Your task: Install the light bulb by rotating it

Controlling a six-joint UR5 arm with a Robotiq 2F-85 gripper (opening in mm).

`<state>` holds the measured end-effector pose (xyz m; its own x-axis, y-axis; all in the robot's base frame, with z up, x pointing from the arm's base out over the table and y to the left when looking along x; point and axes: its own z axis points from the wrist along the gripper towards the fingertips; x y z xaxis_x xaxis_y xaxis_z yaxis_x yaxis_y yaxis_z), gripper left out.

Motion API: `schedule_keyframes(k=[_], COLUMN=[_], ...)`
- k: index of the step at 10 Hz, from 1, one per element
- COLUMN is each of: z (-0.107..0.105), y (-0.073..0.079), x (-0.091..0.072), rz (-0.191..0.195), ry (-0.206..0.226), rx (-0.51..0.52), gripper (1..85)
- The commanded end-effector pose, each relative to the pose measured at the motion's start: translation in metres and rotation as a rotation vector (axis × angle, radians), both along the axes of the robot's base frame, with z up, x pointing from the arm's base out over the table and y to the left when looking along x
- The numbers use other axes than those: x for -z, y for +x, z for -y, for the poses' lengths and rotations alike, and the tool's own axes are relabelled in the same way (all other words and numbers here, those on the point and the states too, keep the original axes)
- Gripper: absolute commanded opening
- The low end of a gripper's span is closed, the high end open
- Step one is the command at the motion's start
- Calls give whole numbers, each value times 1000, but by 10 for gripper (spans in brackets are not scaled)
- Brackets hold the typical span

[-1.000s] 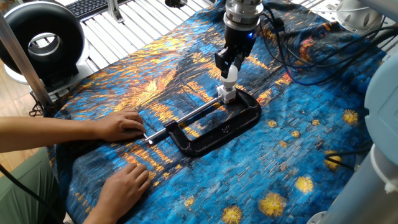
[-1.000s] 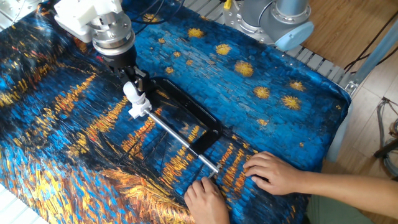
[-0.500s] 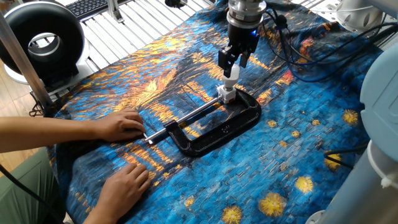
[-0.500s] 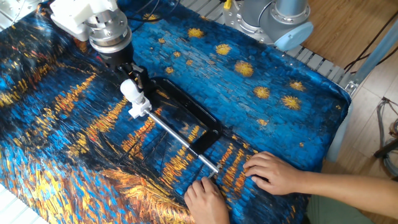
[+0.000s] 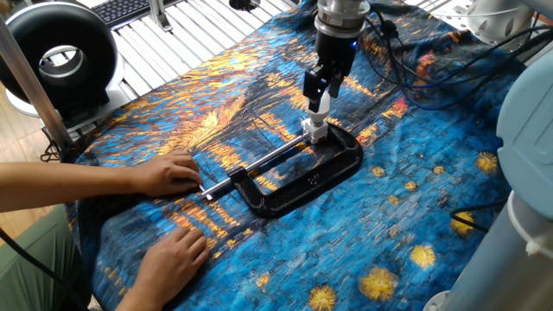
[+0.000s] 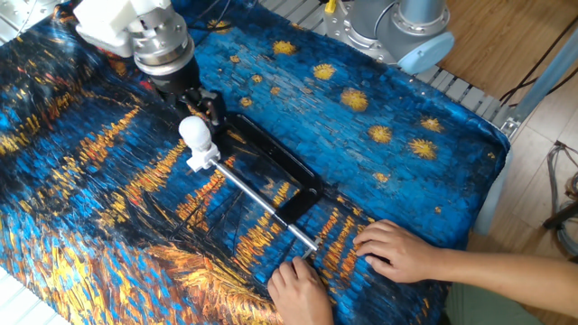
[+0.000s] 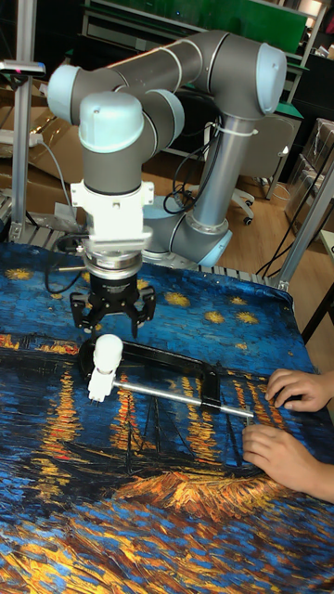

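The light bulb is a small white globe standing upright in the white socket block. A black C-clamp holds the socket on the blue-and-orange cloth. My gripper hovers just above the bulb. It is open, with its fingers spread to either side of the globe's top, and it holds nothing.
A person's two hands press on the clamp's screw handle and the cloth. A black ring-shaped device stands at the table's left corner. Cables lie behind the gripper.
My gripper has let go of the bulb, risen slightly and turned about its vertical axis. The bulb now shows in full below the fingers. The hands and clamp have stayed put.
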<state>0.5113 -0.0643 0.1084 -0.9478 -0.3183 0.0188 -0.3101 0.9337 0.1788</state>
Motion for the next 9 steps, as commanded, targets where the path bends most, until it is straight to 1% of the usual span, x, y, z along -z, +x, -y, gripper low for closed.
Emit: schedule_keyframes(k=[1, 3, 4, 5, 6, 7, 9], z=[9, 15, 13, 10, 10, 14, 26], y=[5, 6, 4, 3, 2, 1, 6], x=[-1, -1, -2, -3, -5, -5, -4], rz=[65, 83, 80, 88, 97, 100, 127], ry=[-10, -24, -16, -4, -4, -19, -86], rx=[-306, -383, -408, -439, -484, -534, -664], gripper=[663, 667, 680, 683, 697, 703, 730])
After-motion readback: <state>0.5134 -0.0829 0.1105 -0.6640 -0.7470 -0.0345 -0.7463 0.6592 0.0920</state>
